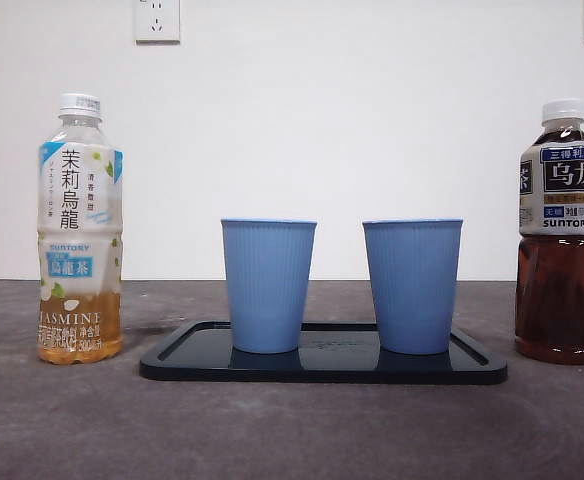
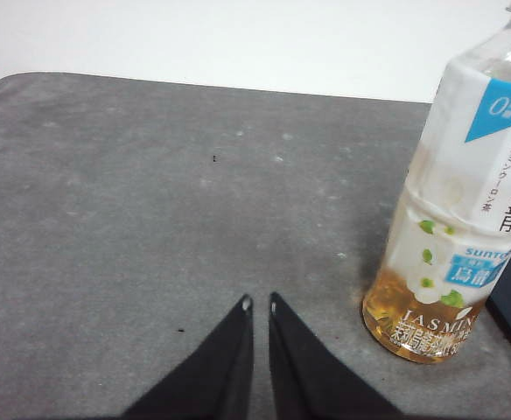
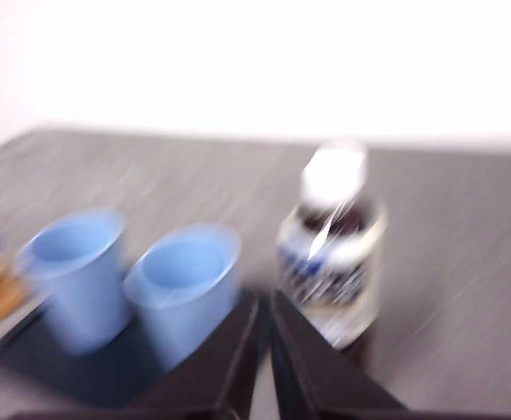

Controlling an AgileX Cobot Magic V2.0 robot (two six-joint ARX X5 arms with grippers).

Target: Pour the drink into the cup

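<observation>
You're looking at two blue ribbed cups sitting upright side by side on a dark tray at the middle of the grey table; the left cup and the right cup are standing apart with a gap between them, both open at the top; what is inside them can't be told from the front view. The jasmine tea bottle is standing upright on the table left of the tray, white cap on, pale amber liquid filling only its lower part; the dark oolong bottle is standing upright right of the tray, white cap on, dark brown tea showing below its label; neither bottle is touching the tray.

No arm is showing in the front view; go by the wrist cameras. The left gripper is hanging over bare table just beside the jasmine tea bottle, not touching it; its jaws are drawn nearly together with only a thin slit between the tips, grasping nothing. The right gripper is moving near the oolong bottle and the right cup; that view is badly blurred; its jaws are likewise pressed close with a narrow slit, nothing between them. Two wall sockets are showing high on the white wall behind.
</observation>
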